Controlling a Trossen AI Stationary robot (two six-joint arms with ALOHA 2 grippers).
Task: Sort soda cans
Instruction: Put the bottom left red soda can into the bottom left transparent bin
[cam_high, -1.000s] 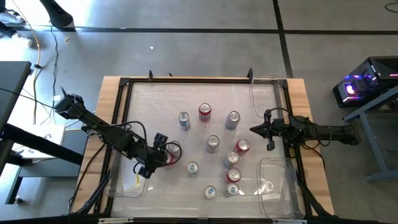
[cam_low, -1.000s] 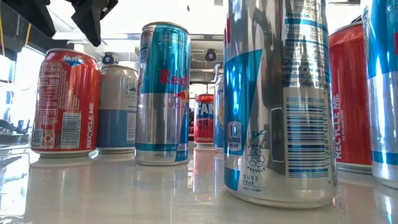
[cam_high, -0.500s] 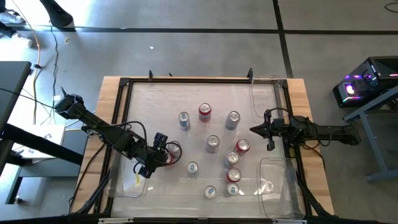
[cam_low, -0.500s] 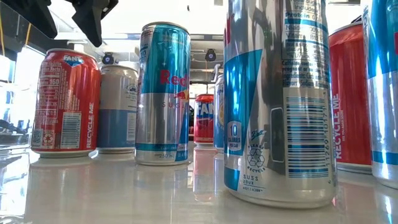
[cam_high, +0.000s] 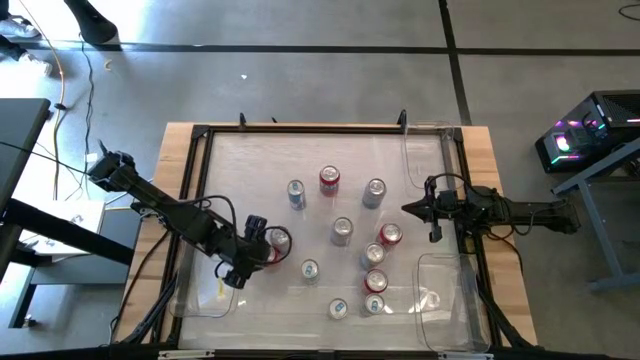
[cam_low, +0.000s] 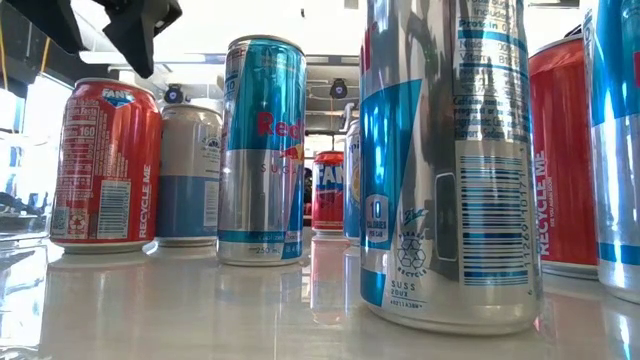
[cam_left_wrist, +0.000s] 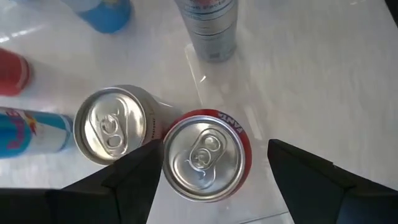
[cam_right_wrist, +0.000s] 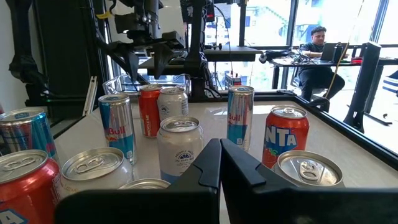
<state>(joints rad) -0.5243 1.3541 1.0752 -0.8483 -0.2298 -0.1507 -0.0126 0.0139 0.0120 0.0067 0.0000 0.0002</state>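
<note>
Red "FANTA" can (cam_low: 105, 165), "RECYCLE ME" down its side, beside silver-blue Red Bull can (cam_low: 262, 150).

The high camera is looking straight down on the table (cam_high: 200, 150); the low one is sitting level among soda cans (cam_low: 262, 150); wrist cameras are sharing those cans.

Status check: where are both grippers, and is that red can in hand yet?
Left gripper open, straddling red can, not closed. Silver can right beside it. Right gripper shut, waiting at table's right edge.
</note>
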